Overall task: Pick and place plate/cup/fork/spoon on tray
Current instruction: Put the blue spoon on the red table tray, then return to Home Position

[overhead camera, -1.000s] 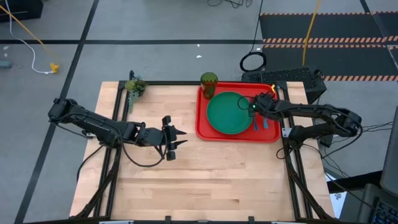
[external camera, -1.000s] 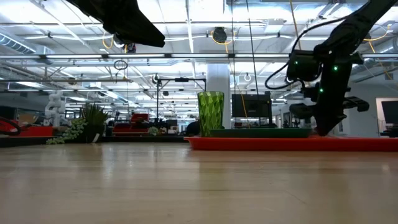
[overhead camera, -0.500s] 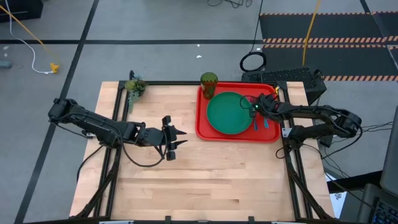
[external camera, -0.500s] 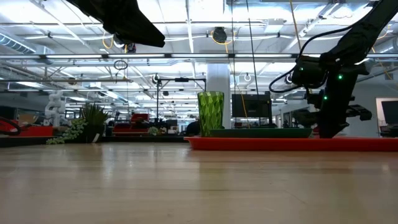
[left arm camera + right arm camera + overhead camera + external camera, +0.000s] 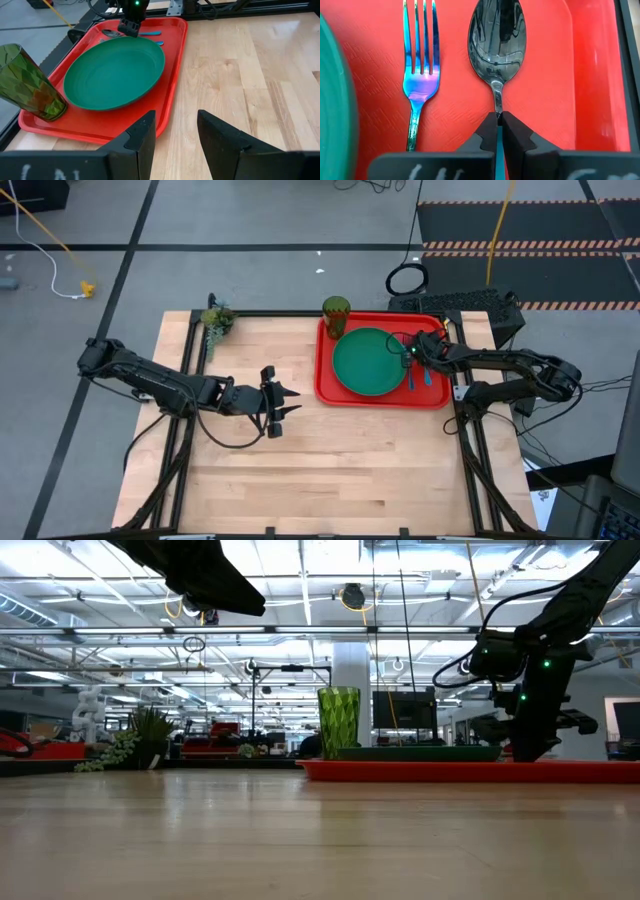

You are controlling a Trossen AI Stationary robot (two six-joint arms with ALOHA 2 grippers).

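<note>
Beside fork point(image 5: 419, 75) — end effector-pinched spoon point(image 5: 498, 42)

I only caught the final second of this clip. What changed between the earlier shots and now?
The right gripper, shut on the spoon, lowered slightly between the first two shots, then held low over the tray. The fork, cup and left gripper, open over the bare table, stayed put.

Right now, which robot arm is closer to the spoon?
The right one. Its tool is shut on the spoon handle, on the red tray beside the fork. The left tool waits open over the bare table, well off the tray.
</note>
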